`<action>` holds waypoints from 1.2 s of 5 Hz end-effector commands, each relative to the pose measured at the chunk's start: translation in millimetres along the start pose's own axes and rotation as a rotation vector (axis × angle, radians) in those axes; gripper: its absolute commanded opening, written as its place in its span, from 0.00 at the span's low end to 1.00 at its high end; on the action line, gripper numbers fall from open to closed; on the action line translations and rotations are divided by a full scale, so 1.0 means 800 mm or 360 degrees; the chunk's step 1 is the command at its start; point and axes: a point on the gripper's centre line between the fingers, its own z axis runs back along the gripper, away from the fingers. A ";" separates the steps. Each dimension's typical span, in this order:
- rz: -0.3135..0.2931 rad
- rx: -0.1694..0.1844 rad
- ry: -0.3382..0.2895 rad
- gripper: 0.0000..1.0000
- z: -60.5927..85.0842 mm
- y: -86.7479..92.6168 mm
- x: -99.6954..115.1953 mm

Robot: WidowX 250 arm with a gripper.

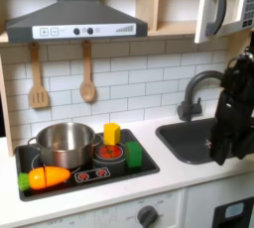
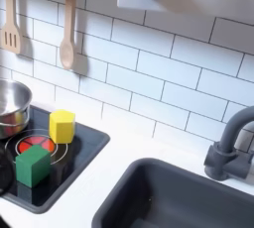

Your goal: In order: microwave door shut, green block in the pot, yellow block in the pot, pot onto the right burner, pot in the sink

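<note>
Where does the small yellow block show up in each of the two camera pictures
First exterior view: the small bright yellow cuboid block stands low and centre, on the red-ringed burner, right of the shiny silver metal pot.
Second exterior view: the yellow block stands at the middle left, on the same burner.
Shared landmark: the small bright green cuboid block beside it.
</note>
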 end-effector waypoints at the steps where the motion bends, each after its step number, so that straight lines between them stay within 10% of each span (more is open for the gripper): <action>1: 0.0104 0.0036 -0.0088 0.00 0.006 0.026 0.036; 6: 0.0184 0.0093 -0.0387 0.00 0.038 0.062 0.136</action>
